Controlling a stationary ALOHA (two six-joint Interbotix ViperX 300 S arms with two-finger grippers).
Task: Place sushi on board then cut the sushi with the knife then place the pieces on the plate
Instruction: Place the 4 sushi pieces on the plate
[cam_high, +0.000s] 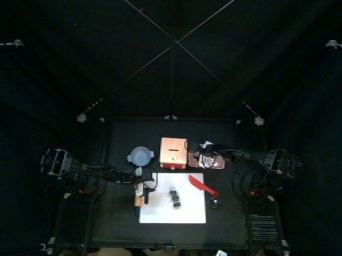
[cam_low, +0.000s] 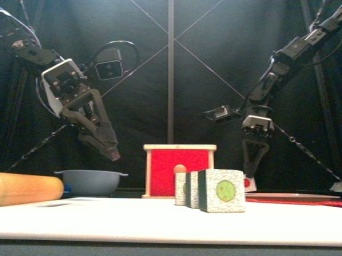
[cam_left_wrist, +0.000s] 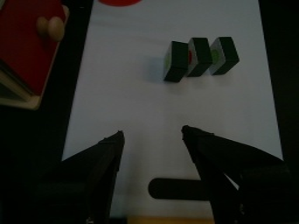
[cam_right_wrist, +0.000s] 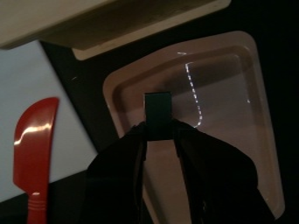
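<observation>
Right gripper (cam_right_wrist: 158, 118) had its jaws pinched tight on one dark sushi piece (cam_right_wrist: 158, 103), held upright just over the pink tray (cam_right_wrist: 233, 79), so that piece was off the board. From what I could see it wasn't touching the tray's rim. The left gripper (cam_left_wrist: 152, 136) had its jaws spread wide with nothing between them, and it hung over the white board (cam_left_wrist: 128, 87) on the left side. The other three sushi blocks (cam_left_wrist: 201, 57) stood on edge in a row near the middle of the board, close together with thin gaps, well apart from the open jaws. There was plenty of bare board around them. The red knife (cam_right_wrist: 35, 140) lay flat at the board's right side, between the blocks and the tray. The wooden box (cam_low: 179, 165) with the red front sat just past the board's far edge, and the blue-grey bowl (cam_low: 90, 180) was to its left. All of it sat on the black table (cam_high: 120, 215), with black curtains (cam_high: 171, 60) behind.
</observation>
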